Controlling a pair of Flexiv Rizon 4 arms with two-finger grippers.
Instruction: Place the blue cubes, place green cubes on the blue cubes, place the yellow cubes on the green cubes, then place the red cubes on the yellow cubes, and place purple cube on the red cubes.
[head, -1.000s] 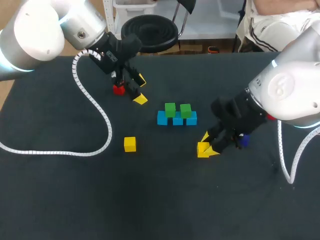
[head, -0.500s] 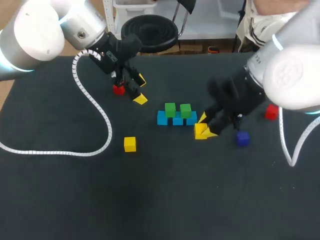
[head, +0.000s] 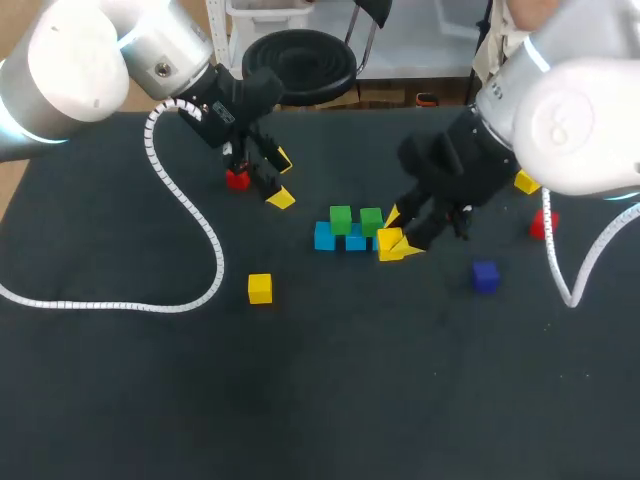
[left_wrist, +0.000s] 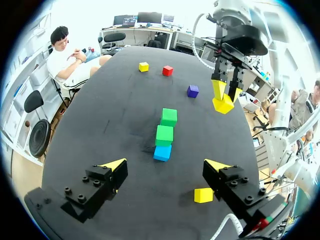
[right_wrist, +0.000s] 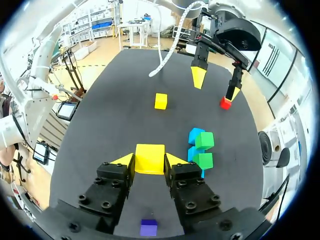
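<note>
The right jaws are clenching a yellow cube (right_wrist: 150, 158) from two sides and carrying it right beside the stack, at the end nearest the right arm. From above it is overlapping the end of the blue row, so I cannot tell how high it is riding. The stack is sitting mid-desk (head: 120, 400): a row of blue cubes (head: 324, 237) with two green cubes (head: 340, 218) resting on top. The left jaws are hanging released with nothing between them, and a red cube (head: 237, 179) is lying just beside one tip.

The main risk is coming in from the side too low. The cube or a fingertip would then be shoving a green off its perch, or pushing the blue row apart, since nothing is holding those pieces but their own weight. Lifting clear first and descending straight down looks safer.

Placement is the second worry. The landing spot is small, and letting go off-centre would leave the yellow tipping off. The fingertips are also flanking the cube, so a deep descent could be pressing them into the greens.

A second red cube (head: 541, 224), a purple cube (head: 486, 276) and two spare yellows (head: 260, 288) are lying well apart from the stack.
</note>
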